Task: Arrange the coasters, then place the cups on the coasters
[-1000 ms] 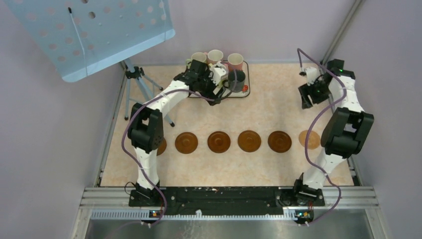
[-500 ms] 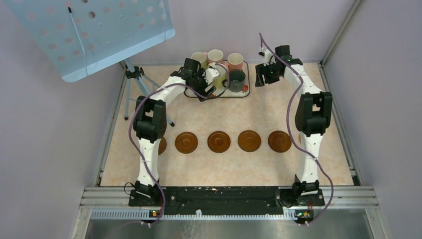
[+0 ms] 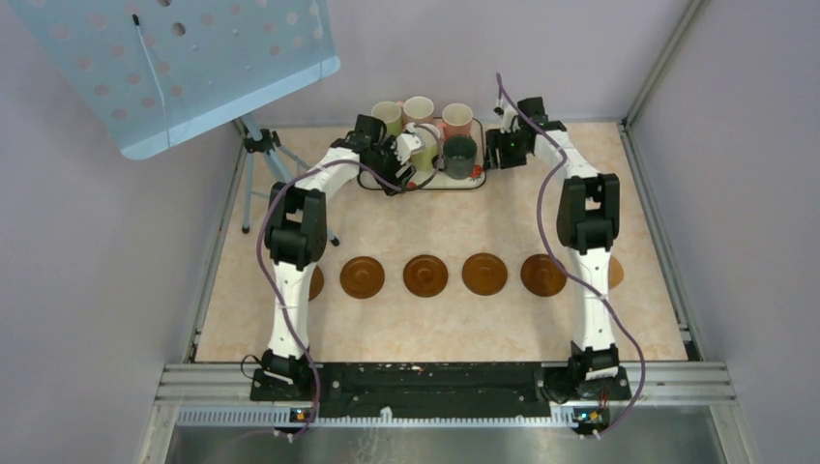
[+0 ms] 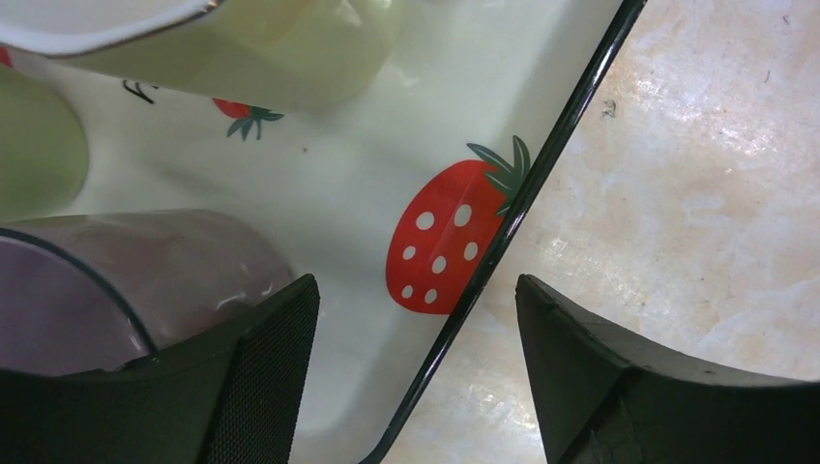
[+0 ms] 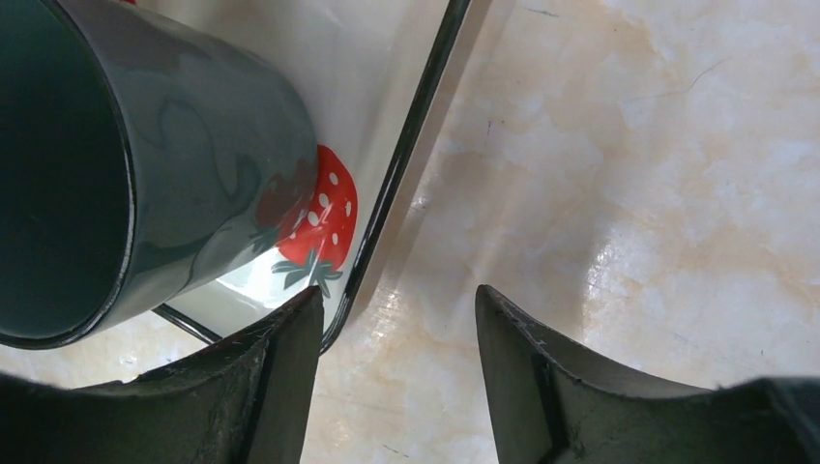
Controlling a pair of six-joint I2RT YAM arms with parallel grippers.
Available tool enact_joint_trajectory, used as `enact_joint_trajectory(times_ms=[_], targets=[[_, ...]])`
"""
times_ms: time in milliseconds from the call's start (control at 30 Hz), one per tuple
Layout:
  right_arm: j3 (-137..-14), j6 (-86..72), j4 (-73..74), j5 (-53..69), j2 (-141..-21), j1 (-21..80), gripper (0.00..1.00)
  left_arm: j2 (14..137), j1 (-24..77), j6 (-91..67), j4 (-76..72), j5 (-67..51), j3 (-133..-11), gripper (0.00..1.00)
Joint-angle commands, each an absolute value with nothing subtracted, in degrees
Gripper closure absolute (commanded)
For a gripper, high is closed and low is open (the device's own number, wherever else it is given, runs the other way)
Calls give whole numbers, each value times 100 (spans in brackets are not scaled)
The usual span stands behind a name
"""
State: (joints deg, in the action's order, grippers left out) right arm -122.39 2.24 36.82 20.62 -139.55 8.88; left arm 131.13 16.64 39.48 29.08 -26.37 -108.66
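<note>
Several brown coasters (image 3: 424, 275) lie in a row across the table's middle; the end ones are partly hidden by the arms. The cups stand on the strawberry-print tray (image 3: 481, 180) at the back. My left gripper (image 3: 404, 162) (image 4: 416, 329) is open and low over the tray's left part. Its jaws straddle the tray's black rim (image 4: 541, 164), with a purple-grey cup (image 4: 116, 280) beside the left finger and a light green cup (image 4: 290, 58) beyond. My right gripper (image 3: 498, 150) (image 5: 396, 329) is open at the tray's right edge (image 5: 425, 97), beside the dark green cup (image 3: 460, 155) (image 5: 174, 164), and holds nothing.
A blue perforated panel (image 3: 184, 68) on a tripod (image 3: 261, 155) stands at the back left, overhanging the table's corner. Walls close in the table on three sides. The metal rail (image 3: 435, 387) with both arm bases runs along the near edge.
The right arm has swung from the right side of the table in to the tray's right edge. The left gripper has shifted slightly left over the tray, and its jaws have narrowed.
</note>
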Motion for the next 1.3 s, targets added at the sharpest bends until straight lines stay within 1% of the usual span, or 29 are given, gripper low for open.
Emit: enact_joint_trajectory(times_ms=[0, 300, 367, 433, 567, 700, 833, 867, 933, 1100, 1267], targets=[[-12535, 44, 3362, 2015, -14083, 979, 42, 13224, 1661, 3996, 2954, -2870, -11033, 21], [-12524, -130, 3379, 1921, -14283, 1170, 45, 13155, 1665, 4089, 3133, -2923, -10809, 32], [-12524, -140, 3401, 1839, -14303, 1195, 47, 13128, 1675, 4119, 3210, -2971, -10756, 36], [-12478, -146, 3472, 1746, -14282, 1199, 54, 13114, 1692, 4232, 3338, -3034, -10712, 41], [-12213, -52, 3686, 1514, -14102, 1202, 67, 13059, 1738, 4468, 3469, -3061, -10524, 54], [-11636, -29, 3706, 1350, -13784, 1154, 81, 12930, 1831, 4518, 3518, -3139, -10310, 67], [-10997, -35, 3687, 1243, -13428, 1045, 97, 12633, 2049, 4645, 3538, -3160, -9905, 73], [-10848, 130, 3679, 1242, -13330, 997, 100, 12562, 2104, 4657, 3523, -3168, -9802, 74], [-10494, 140, 3659, 1219, -13133, 928, 100, 12452, 2220, 4635, 3507, -3202, -9605, 77], [-9584, 249, 3527, 1144, -12598, 699, 100, 12286, 2540, 4491, 3558, -3249, -9298, 81], [-8660, 442, 3508, 1212, -11996, 452, 100, 12089, 2972, 4345, 3595, -3249, -8900, 82]])
